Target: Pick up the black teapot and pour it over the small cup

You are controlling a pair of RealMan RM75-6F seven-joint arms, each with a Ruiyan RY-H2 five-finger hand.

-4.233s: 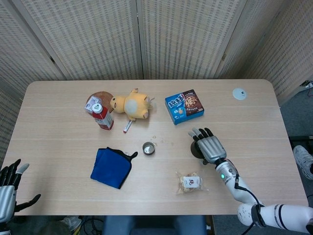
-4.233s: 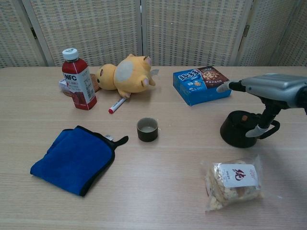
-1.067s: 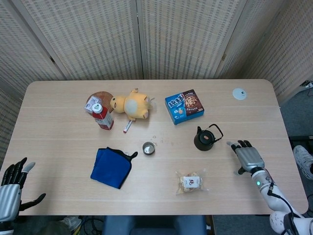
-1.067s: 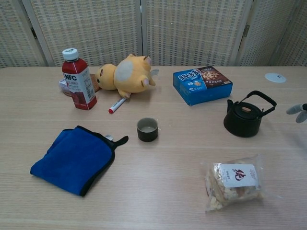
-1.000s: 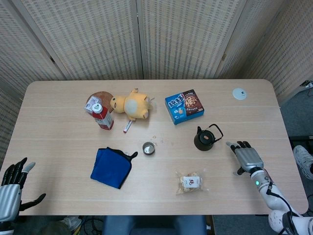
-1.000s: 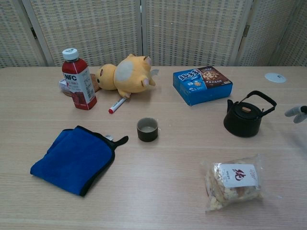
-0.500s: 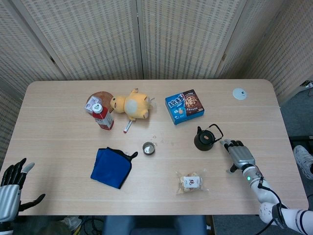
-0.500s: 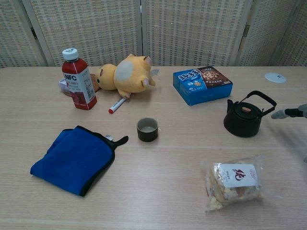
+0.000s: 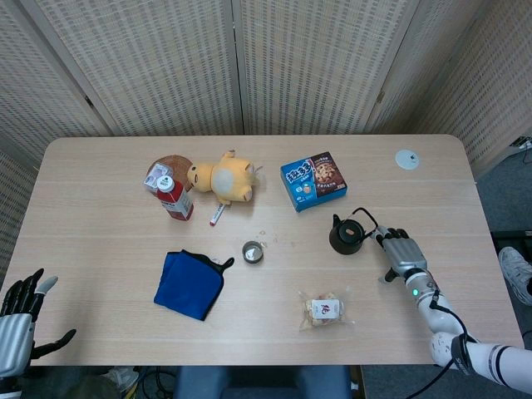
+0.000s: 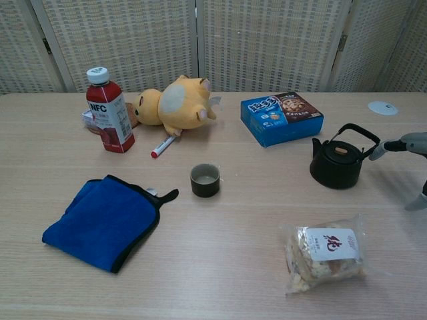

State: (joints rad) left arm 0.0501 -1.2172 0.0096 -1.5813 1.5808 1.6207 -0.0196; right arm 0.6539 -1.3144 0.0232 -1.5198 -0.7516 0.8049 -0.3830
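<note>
The black teapot (image 9: 346,237) (image 10: 335,167) stands upright on the table, right of centre, spout to the left and wire handle raised. The small dark cup (image 9: 252,252) (image 10: 205,180) sits apart to its left, mid-table. My right hand (image 9: 400,253) (image 10: 408,147) lies just right of the teapot, fingers stretched out and apart, fingertips (image 10: 373,154) at the handle's right side; it holds nothing. My left hand (image 9: 18,319) hangs open off the table's near left corner.
At the back are a red bottle (image 9: 174,199) (image 10: 107,120), a yellow plush toy (image 9: 223,177) (image 10: 175,103), a red pen (image 10: 162,147) and a blue cookie box (image 9: 312,181) (image 10: 281,118). A blue cloth (image 9: 189,284) (image 10: 100,220) lies front left, a snack bag (image 9: 324,309) (image 10: 325,252) in front of the teapot.
My right hand has slid left from the table's right side to the teapot's handle, and the handle has tipped slightly left. The left hand has stayed put.
</note>
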